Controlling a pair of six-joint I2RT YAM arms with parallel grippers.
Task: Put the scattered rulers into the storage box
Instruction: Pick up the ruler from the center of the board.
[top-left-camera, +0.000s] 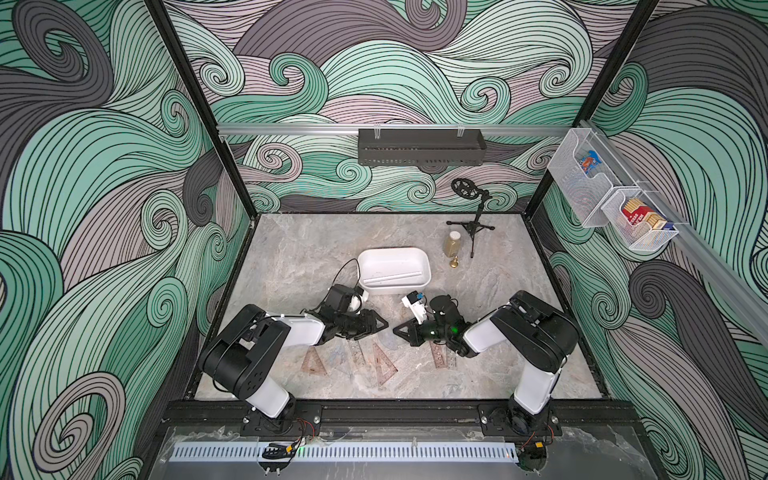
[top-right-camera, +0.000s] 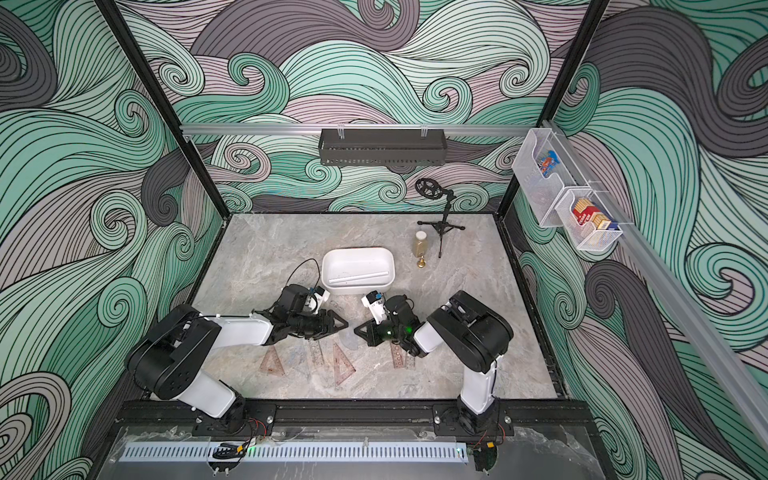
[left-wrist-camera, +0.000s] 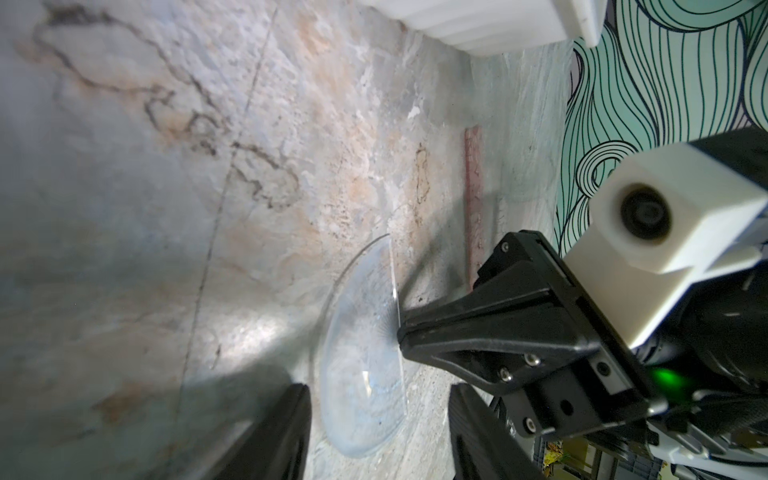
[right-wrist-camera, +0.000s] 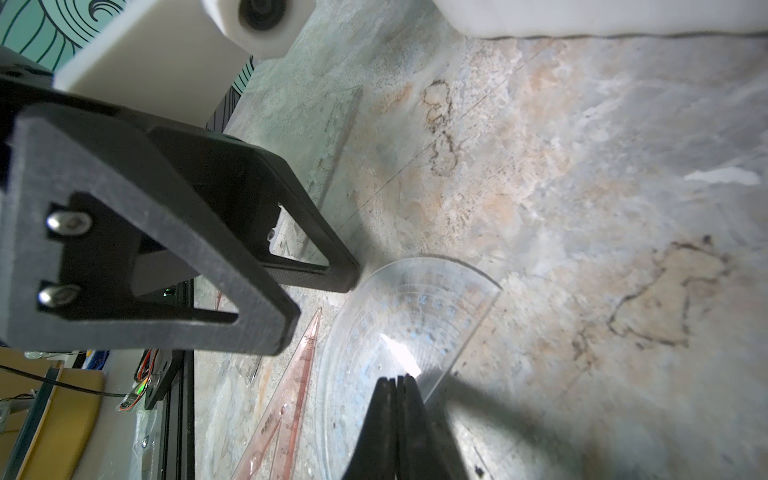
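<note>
A clear half-round protractor ruler (left-wrist-camera: 365, 374) lies on the marble table between my two grippers. My left gripper (left-wrist-camera: 378, 419) is open, its fingers standing on either side of the protractor with gaps. My right gripper (right-wrist-camera: 397, 378) is shut, its tips resting on the protractor (right-wrist-camera: 395, 316) near its straight edge, nothing between them. The white storage box (top-left-camera: 392, 270) stands just behind both grippers with one pale ruler (top-left-camera: 395, 277) inside. Reddish set squares (top-left-camera: 313, 361) (top-left-camera: 382, 365), a reddish straight ruler (top-left-camera: 438, 353) and a clear ruler (top-left-camera: 357, 351) lie nearer the front edge.
A bottle (top-left-camera: 452, 245), a small brass piece (top-left-camera: 454, 262) and a black tripod stand (top-left-camera: 473, 224) are at the back right. A black tray (top-left-camera: 419, 147) hangs on the back wall; wire baskets (top-left-camera: 611, 199) hang on the right wall.
</note>
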